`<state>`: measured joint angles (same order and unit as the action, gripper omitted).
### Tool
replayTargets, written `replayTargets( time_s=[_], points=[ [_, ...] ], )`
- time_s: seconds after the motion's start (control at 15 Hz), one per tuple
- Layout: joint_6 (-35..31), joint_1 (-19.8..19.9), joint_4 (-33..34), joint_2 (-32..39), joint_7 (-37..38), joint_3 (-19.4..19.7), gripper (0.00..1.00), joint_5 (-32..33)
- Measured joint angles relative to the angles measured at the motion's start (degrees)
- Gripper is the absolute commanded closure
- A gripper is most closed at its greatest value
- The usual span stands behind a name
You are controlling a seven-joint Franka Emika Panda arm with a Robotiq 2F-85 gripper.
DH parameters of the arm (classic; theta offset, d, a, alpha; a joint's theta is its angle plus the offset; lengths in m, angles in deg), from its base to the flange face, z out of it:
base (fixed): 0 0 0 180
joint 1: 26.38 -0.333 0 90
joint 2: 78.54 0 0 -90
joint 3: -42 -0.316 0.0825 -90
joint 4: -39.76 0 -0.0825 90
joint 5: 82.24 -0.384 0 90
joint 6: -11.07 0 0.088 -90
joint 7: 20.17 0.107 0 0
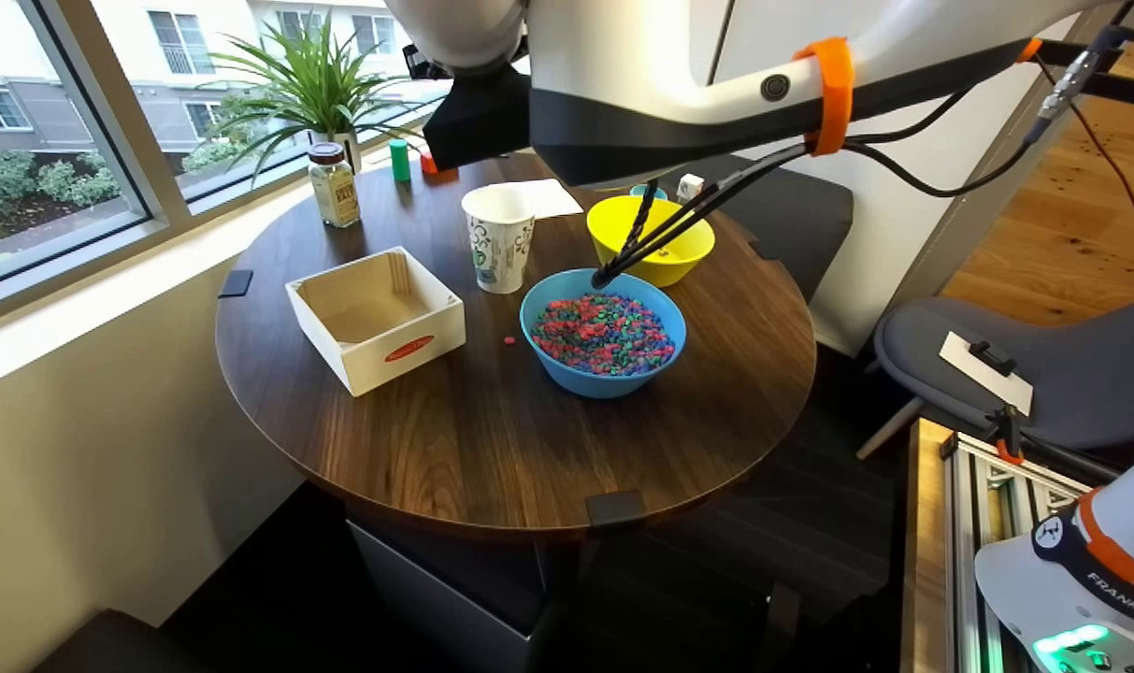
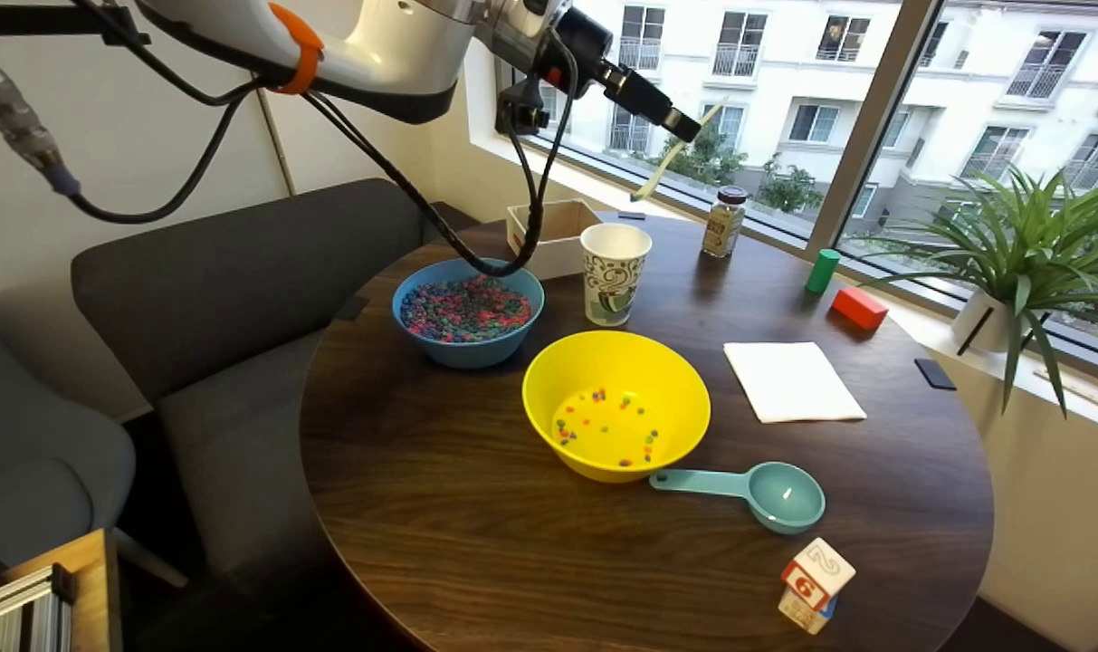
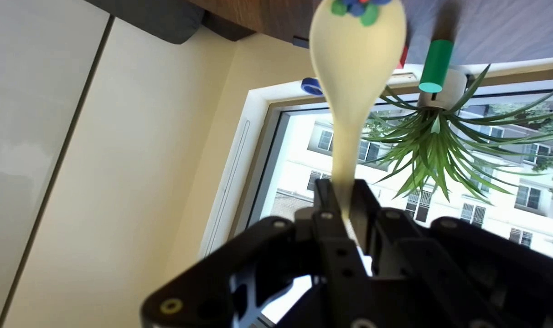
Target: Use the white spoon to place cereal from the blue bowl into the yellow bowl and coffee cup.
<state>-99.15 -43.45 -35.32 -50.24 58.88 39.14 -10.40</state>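
Walls point(image 1: 108, 467): pale; you have a dark grey bench point(image 2: 250, 281) alongside and a broad window point(image 1: 121, 112) facing a pale building point(image 2: 793, 77).
Desk point(image 1: 454, 449): round, dark brown, grained wood under your things, with black patches point(image 1: 615, 508) at its rim.
Arm point(image 1: 613, 56): white and black, spanning the air above your desk, an orange band point(image 1: 833, 93) around it.
Plant point(image 2: 1024, 263): spiky and green, in a white pot point(image 2: 983, 321) on the window sill point(image 1: 108, 288).
Blue bowl point(image 1: 590, 385): wide and round; you see cereal point(image 1: 604, 332) heaped in it, small pieces of pink-red, blue and green.
Yellow bowl point(image 2: 639, 362): bright, near the blue one, scattered cereal dotting its bottom.
Box point(image 1: 370, 365): pale wood, a red oval point(image 1: 409, 349) on one side.
Paper point(image 2: 793, 385): white, square, lying flat.
Cup point(image 2: 614, 281): whitish, tapered, upright near both bowls, patterned with dark scrolls and some green; you cannot see down to its bottom.
Pincer point(image 2: 684, 125): closed to a narrow gap, gripping the spoon point(image 3: 358, 59) by its handle, up in the air.
Scoop point(image 2: 788, 503): turquoise, its handle end just beside your yellow bowl; you cannot tell whether they touch.
Jar point(image 1: 335, 196): glass with a dark lid point(image 1: 325, 150), upright toward the window side.
Spoon: slim and cream, tilted in an exterior view with its head lower than its handle, apart from both bowls and the cup; in the wrist view, a few blue and green bits point(image 3: 356, 9) and a trace of red sit at its tip.
Stray piece point(image 1: 509, 341): pink, on your desk between box and blue bowl.
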Motion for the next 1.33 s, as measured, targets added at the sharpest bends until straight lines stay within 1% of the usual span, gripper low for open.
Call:
replayTargets(
  time_s=[0.8, 1.07, 1.33],
  points=[
    [3.6, -1.9, -0.1, 1.3, 0.0, -0.2, 0.97, 7.5],
    [4.8, -2.4, -0.3, 1.6, 0.0, -0.4, 0.97, 9.3],
    [5.3, -2.6, -0.3, 1.7, 0.0, -0.6, 0.97, 9.8]
  ],
)
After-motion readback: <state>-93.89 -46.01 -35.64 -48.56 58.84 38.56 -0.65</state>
